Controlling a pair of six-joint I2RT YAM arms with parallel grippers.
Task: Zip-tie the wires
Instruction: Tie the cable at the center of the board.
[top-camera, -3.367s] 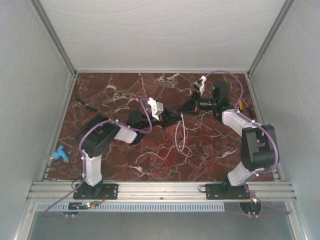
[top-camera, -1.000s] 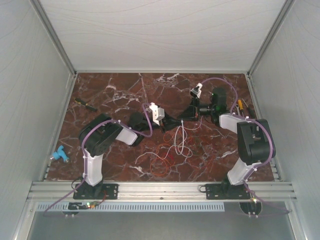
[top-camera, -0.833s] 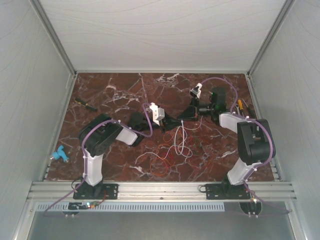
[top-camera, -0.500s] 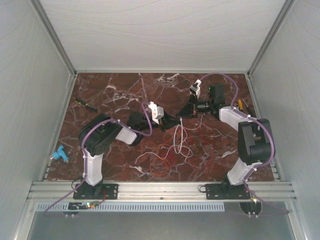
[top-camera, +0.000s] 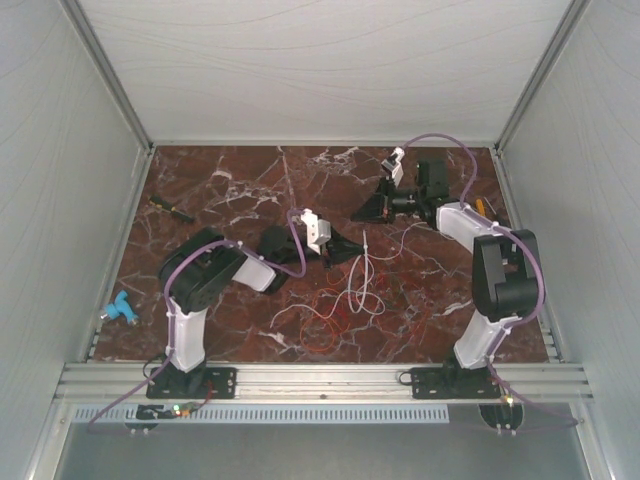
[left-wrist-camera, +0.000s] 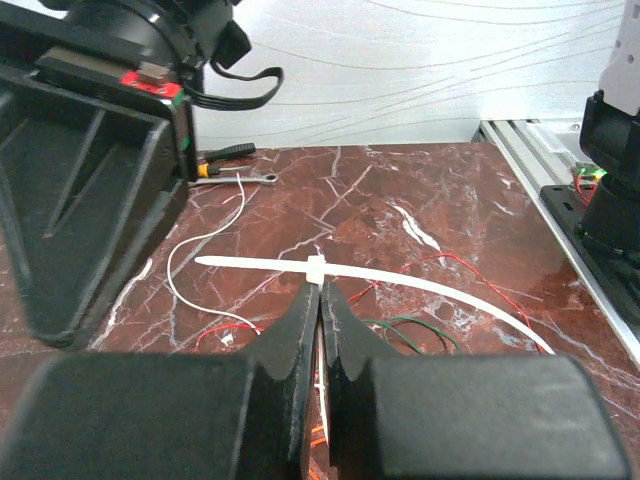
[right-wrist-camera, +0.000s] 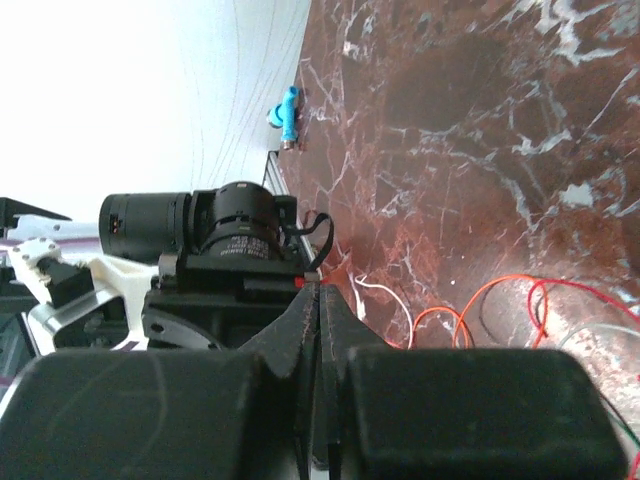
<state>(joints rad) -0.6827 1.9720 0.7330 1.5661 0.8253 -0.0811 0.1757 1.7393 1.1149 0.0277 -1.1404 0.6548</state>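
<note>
The zip tie (left-wrist-camera: 420, 283) is a pale strip lying crosswise just past my left gripper (left-wrist-camera: 318, 292), its head (left-wrist-camera: 316, 268) right at the fingertips. That gripper is shut on the zip tie; a pale sliver shows between the jaws. From above, the left gripper (top-camera: 352, 247) sits mid-table with the zip tie (top-camera: 366, 254) at its tip. The wires (top-camera: 345, 300) lie loose below it, white loops and red-orange curls (left-wrist-camera: 440, 265). My right gripper (top-camera: 357, 214) is shut with nothing in it, behind the left one and apart from it. Its wrist view shows the shut right gripper (right-wrist-camera: 318, 292) and the wires (right-wrist-camera: 500, 298).
A blue part (top-camera: 120, 308) lies at the left edge. A screwdriver (top-camera: 172, 208) rests at the back left. Small tools (top-camera: 482, 210) lie by the right wall, seen as a screwdriver (left-wrist-camera: 225, 152) and a wrench (left-wrist-camera: 245, 177). The enclosure walls close in on three sides.
The right gripper has drawn back from the left gripper toward the far side, staying shut. The left gripper has moved slightly down and toward the front with the zip tie.
</note>
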